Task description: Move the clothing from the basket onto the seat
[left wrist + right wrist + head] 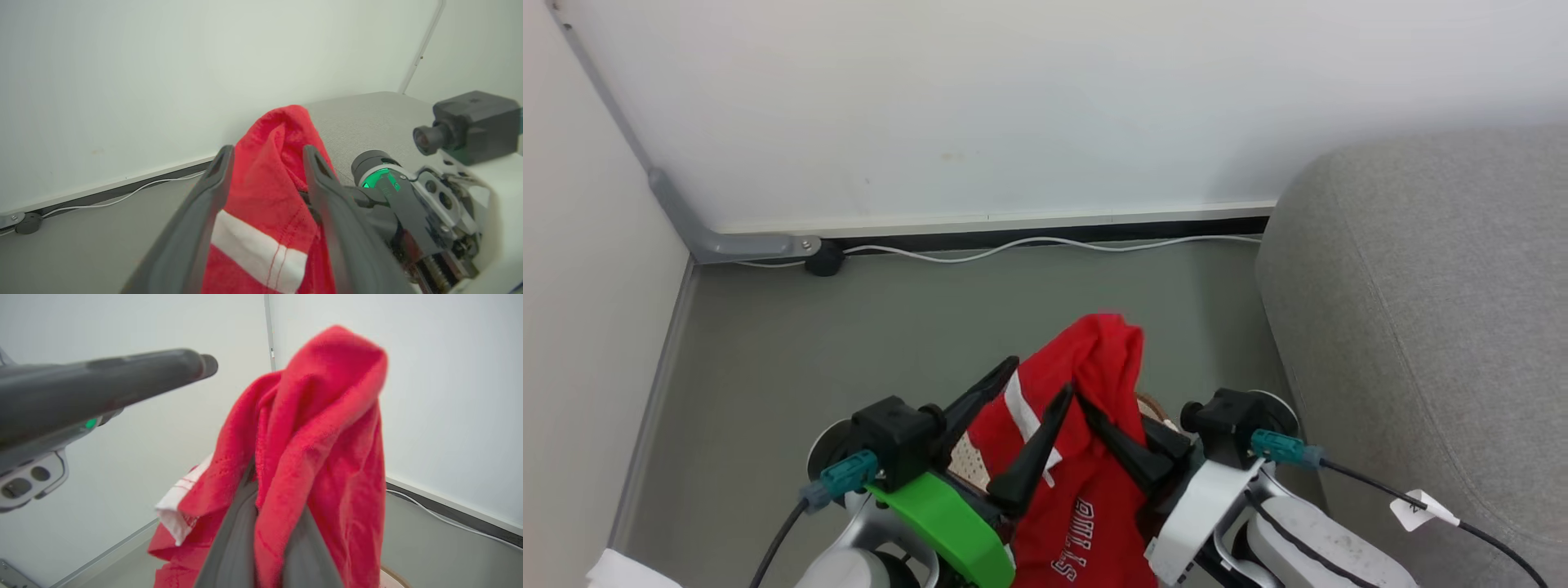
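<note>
Low in the head view, just left of the seat [1421, 327], the clothing [1098, 351] rises as a red bunch, with its white stripe and white lettering showing lower down. Our right hand [1094, 412] is pressed together on the clothing. From the right wrist we see its two grey fingers [233, 547] standing close with a fold of red cloth nipped between them. The rest of the garment drapes up over their tips and hangs down past them.

Our left hand [1041, 374] is spread. From the left wrist its fingers [196, 212] stand wide apart on either side of the red cloth, with the white band lying between them. We cannot tell whether they touch the cloth. One left finger also crosses the upper left of the right wrist view, apart from the garment.

Beneath the hands we glimpse the basket [968, 465]: a patch of cream perforated wall and a bit of brown rim, mostly covered by the hanging clothing. The clothing is lifted above the basket and is not on the seat, whose rounded grey edge stands near the right hand. A white cable [1045, 242] runs along the foot of the wall, on the grey floor [809, 351].
</note>
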Tool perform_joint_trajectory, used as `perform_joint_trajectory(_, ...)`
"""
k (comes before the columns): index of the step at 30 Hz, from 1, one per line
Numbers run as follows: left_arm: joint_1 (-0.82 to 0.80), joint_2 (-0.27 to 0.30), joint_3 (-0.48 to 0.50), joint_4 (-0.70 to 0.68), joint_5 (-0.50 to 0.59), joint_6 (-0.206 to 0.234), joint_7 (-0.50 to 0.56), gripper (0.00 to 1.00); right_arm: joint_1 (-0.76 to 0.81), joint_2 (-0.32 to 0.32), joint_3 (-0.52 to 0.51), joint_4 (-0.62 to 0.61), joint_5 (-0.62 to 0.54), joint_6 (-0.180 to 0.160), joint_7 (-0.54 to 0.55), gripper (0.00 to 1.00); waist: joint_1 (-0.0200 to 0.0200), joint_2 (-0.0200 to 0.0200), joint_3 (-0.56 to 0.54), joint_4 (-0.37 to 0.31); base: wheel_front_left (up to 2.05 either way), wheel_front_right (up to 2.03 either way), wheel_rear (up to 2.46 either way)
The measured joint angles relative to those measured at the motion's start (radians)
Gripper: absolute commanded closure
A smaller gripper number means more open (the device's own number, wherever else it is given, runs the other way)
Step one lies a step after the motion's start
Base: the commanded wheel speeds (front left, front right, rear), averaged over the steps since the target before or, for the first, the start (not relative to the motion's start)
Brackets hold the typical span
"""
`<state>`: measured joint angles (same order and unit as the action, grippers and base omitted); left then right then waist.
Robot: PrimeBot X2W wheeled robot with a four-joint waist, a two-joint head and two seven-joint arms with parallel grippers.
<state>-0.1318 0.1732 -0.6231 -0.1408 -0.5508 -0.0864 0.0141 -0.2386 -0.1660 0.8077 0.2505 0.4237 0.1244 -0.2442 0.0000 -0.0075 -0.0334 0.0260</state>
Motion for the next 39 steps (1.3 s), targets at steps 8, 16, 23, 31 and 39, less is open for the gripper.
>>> perform_joint_trajectory(8, 0.025, 0.006, -0.013, -0.017, 0.002, 0.007, -0.011, 0.00, 0.001, -0.048, -0.060, -0.044, 0.000, -0.046, 0.000, 1.00, 0.0000, 0.0000, 0.019, -0.090, 0.00, 0.00, 0.00)
perform_joint_trajectory(16, 0.024, 0.007, -0.039, -0.046, 0.021, -0.001, -0.011, 0.00, 0.019, -0.072, -0.106, -0.109, 0.000, -0.092, 0.000, 1.00, 0.0000, 0.0001, 0.063, -0.191, 0.00, 0.00, 0.00)
perform_joint_trajectory(23, 0.022, 0.033, -0.038, -0.068, 0.058, 0.000, -0.006, 0.00, 0.023, -0.073, -0.184, -0.150, 0.029, -0.118, -0.002, 1.00, 0.0000, 0.0000, 0.138, -0.269, 0.00, 0.00, 0.00)
perform_joint_trajectory(31, 0.017, 0.047, -0.056, -0.066, 0.078, 0.008, 0.038, 0.00, -0.101, -0.132, -0.361, -0.151, 0.073, -0.142, -0.002, 1.00, 0.0000, 0.0000, 0.260, -0.308, 0.00, 0.00, 0.00)
perform_joint_trajectory(39, 0.008, 0.072, -0.055, -0.068, 0.091, 0.016, 0.073, 0.00, -0.329, -0.161, -0.652, -0.053, 0.241, -0.199, -0.003, 1.00, 0.0001, 0.0000, 0.378, -0.279, 0.00, 0.00, 0.00)
